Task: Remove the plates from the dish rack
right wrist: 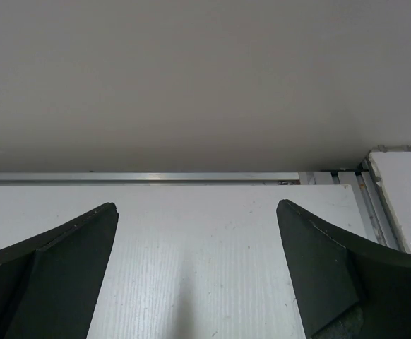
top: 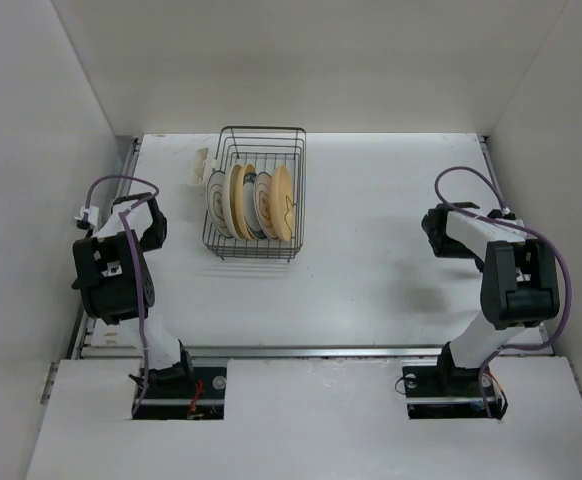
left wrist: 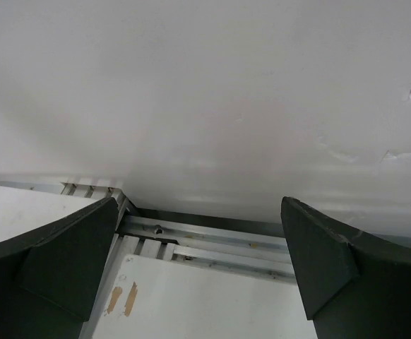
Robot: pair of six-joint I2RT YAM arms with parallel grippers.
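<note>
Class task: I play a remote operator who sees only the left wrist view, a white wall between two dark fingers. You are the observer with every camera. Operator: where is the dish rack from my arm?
Observer: The dish rack stands toward the far side of the table, to the right of your left claw and nearer your arm than the other one.
Operator: Are there plates in it?
Observer: Yes, about five plates stand on edge in a row inside, some tan, some white with dark patterning.
Operator: What about the other arm?
Observer: The right claw is open with nothing between its fingers, only bare table beneath it.
</note>
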